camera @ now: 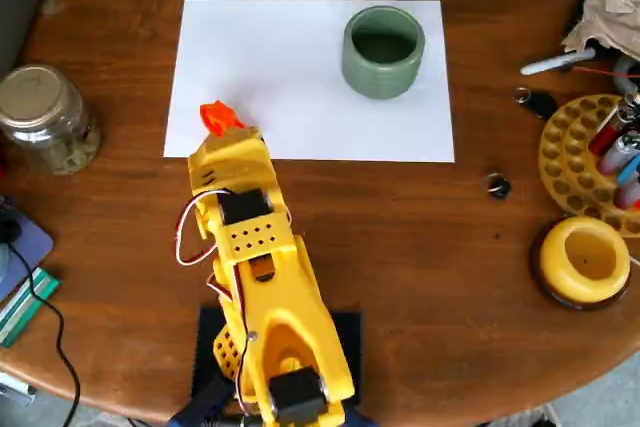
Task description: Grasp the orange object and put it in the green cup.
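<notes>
The orange object (218,116) is a small bright orange-red piece lying on the white paper (300,87) near its front left corner. My yellow arm reaches up from the bottom edge, and my gripper (226,134) sits right over the near side of the orange object. Its fingers are hidden under the yellow head, so I cannot tell whether they are open or shut. The green cup (382,81) stands upright on the paper's far right part, well to the right of the gripper, and its dark inside looks empty.
A glass jar (44,117) stands at the left. A yellow round holder (586,262) and a yellow pen rack (585,152) stand at the right edge. Small dark bits (498,186) lie on the wood. A cable (45,317) runs at the lower left.
</notes>
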`<state>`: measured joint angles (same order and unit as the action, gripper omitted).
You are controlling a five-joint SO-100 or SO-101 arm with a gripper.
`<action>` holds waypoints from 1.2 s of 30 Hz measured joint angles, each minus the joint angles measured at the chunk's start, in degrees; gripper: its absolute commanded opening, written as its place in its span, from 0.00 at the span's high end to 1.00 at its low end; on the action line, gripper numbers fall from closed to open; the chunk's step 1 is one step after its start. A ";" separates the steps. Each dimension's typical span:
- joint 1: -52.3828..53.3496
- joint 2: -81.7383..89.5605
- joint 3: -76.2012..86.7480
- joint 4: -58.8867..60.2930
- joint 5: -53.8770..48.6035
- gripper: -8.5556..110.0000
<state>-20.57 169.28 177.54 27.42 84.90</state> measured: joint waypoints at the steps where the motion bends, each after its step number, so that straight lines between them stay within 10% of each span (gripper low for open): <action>1: 0.26 -0.70 0.00 -0.70 0.09 0.93; 30: 1.49 -26.54 0.00 -24.17 0.26 0.93; 36: 1.49 -27.07 0.00 -26.10 0.35 0.74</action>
<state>-19.07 142.21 177.54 1.32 85.25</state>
